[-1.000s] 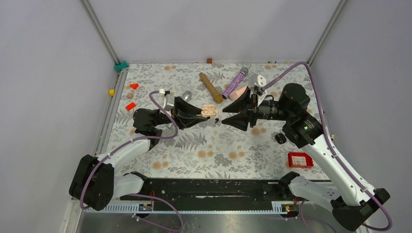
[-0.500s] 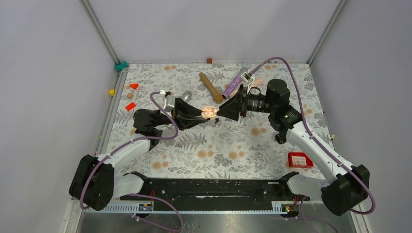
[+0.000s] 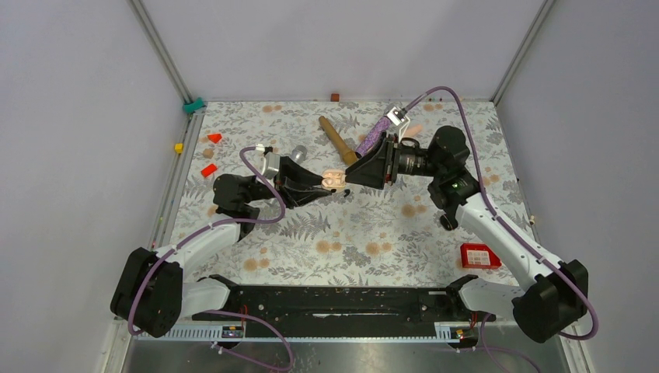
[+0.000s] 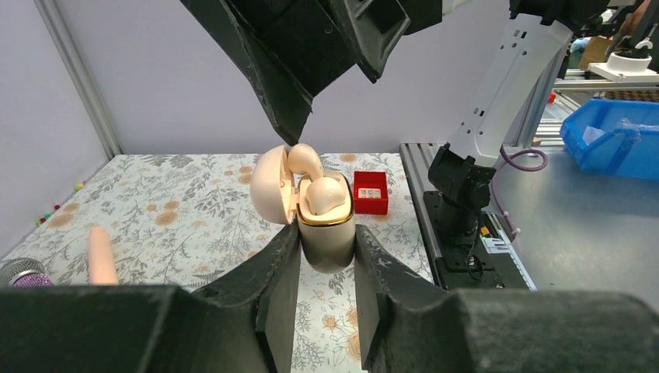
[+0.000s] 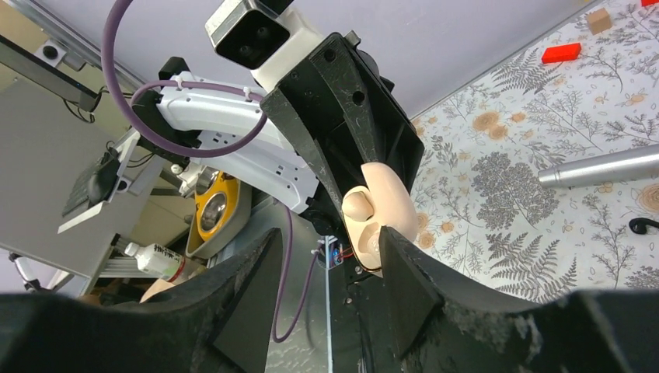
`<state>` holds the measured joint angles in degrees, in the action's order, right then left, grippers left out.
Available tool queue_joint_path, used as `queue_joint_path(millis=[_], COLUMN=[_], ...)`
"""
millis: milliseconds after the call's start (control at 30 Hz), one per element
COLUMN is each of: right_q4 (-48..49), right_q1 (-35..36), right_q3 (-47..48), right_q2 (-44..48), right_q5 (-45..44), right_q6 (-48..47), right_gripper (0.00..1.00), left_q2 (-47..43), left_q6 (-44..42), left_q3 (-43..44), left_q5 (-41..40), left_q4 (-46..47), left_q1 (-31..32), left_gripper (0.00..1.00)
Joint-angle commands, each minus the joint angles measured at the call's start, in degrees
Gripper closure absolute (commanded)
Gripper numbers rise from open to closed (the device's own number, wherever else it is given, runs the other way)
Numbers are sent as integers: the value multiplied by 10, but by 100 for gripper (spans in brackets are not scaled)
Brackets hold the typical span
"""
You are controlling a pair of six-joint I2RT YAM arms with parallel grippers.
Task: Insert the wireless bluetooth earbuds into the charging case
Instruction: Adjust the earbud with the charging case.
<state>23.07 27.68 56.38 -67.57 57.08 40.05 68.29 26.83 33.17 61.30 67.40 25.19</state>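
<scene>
Plainly, we counted one charging case and two beige earbuds. The left gripper was clamped on the case's lower body. It held the case upright, lid swung open, at the centre of the top view. One earbud sat in its well. The raised earbud stood proud of the rim beside the lid.

The right gripper was about half spread and held nothing. One of its fingertips hung just above the raised earbud; whether it touched we could not tell.

One small black curved piece lay on the floral mat at the right edge of the right wrist view, near one silver cylinder. Elsewhere we saw one purple glitter microphone, one brown stick, one round black pebble and two red blocks. There was also one red box, whose white panel was too small to read.

The lower half of the mat lay open in front of the case. The small pieces sat along its upper and left edges.
</scene>
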Motion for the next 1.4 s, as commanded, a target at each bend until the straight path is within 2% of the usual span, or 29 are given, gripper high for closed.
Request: queue_joint_path(millis=[0, 133, 300, 533, 733, 967, 1167, 1367], right_q4=[8, -46, -101, -90, -10, 25, 16, -20], right_q1=[-1, -1, -1, 0, 3, 7, 12, 23], right_q3=[2, -3, 14, 13, -2, -5, -4, -3], right_q2=[-1, 25, 30, 20, 29, 31, 34, 40], right_q5=[19, -17, -17, 12, 53, 64, 78, 63], right_q6=[2, -70, -111, -90, -30, 11, 8, -40], right_gripper=[44, 45, 45, 46, 46, 46, 47, 47], left_q2=[-12, -12, -12, -12, -7, -6, -8, -7], left_q6=[-8, -8, -5, -3, -2, 1, 2, 1], left_q3=[0, -1, 1, 1, 2, 2, 2, 2], left_q5=[7, 7, 8, 7, 8, 7, 8, 8], left_q4=[33, 34, 36, 37, 39, 42, 42, 43], left_q1=[2, 2, 2, 2, 2, 2, 2, 1], left_gripper=[100, 100, 100, 100, 100, 100, 100, 100])
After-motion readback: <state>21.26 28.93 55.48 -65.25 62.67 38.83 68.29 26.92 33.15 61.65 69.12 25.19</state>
